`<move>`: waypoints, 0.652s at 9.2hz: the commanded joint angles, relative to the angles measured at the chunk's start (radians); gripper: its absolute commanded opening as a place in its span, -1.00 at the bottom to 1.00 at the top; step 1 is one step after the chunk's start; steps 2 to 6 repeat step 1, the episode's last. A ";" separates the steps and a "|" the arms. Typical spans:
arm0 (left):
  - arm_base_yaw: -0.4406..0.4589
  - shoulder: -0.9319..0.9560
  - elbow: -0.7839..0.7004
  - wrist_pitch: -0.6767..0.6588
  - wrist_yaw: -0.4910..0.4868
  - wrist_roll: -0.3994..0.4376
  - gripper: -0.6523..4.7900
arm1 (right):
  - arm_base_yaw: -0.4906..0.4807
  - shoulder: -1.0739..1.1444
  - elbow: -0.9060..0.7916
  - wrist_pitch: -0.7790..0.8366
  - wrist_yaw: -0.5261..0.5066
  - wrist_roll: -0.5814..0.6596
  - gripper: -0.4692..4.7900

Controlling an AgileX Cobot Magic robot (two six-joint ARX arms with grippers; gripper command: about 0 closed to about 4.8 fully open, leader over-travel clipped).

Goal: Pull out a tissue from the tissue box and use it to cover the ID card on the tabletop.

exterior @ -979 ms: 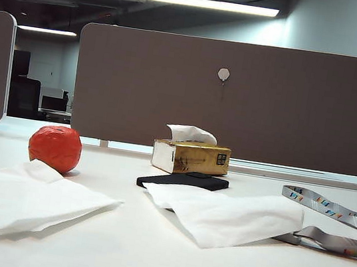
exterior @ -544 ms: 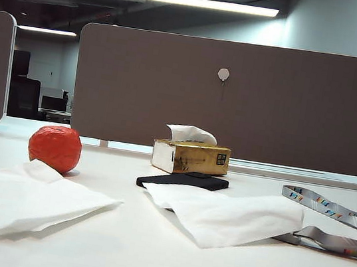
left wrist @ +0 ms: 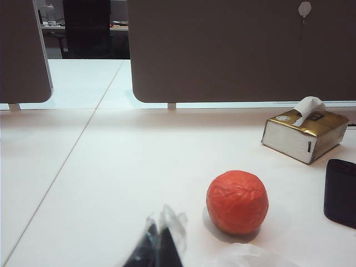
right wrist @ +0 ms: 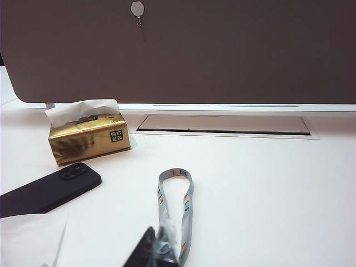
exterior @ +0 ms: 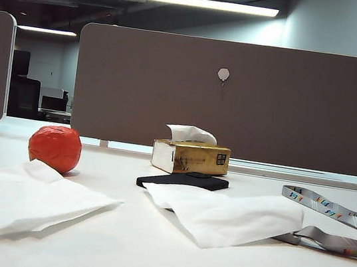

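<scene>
on the far left of the tabletop (exterior: 145,263) lies a thick layered white napkin (exterior: 21,198), spread flat near the front edge. just behind it sits a wrinkled red-orange ball (exterior: 55,147), touching or almost touching the napkin's back corner. the left gripper (left wrist: 158,245) is held well above the table, back from that ball, seen only in the left wrist view, its fingertips pressed together with nothing between them. moving to the middle: the gold tissue box (exterior: 190,157) stands further back, a white tuft poking out of its top, and a black phone (exterior: 183,180) lies right in front of it. nearer the camera, the tissue (exterior: 223,215) is spread flat, and the id card itself is out of sight; only a silver-grey clip end shows at the sheet's right edge. the grey lanyard (exterior: 330,223) loops off to the right. the right gripper (right wrist: 158,247) is held well above the table, back from the lanyard loop, fingers closed together, empty.
</scene>
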 commanded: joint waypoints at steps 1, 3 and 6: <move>0.000 0.001 0.004 0.013 0.005 -0.003 -0.78 | 0.000 -0.001 -0.003 0.018 -0.001 0.000 -0.84; 0.000 0.001 0.004 0.013 0.005 -0.003 -0.78 | 0.000 -0.001 -0.003 0.018 -0.001 0.000 -0.84; 0.000 0.001 0.004 0.013 0.005 -0.003 -0.78 | 0.000 -0.001 -0.003 0.018 -0.001 0.000 -0.84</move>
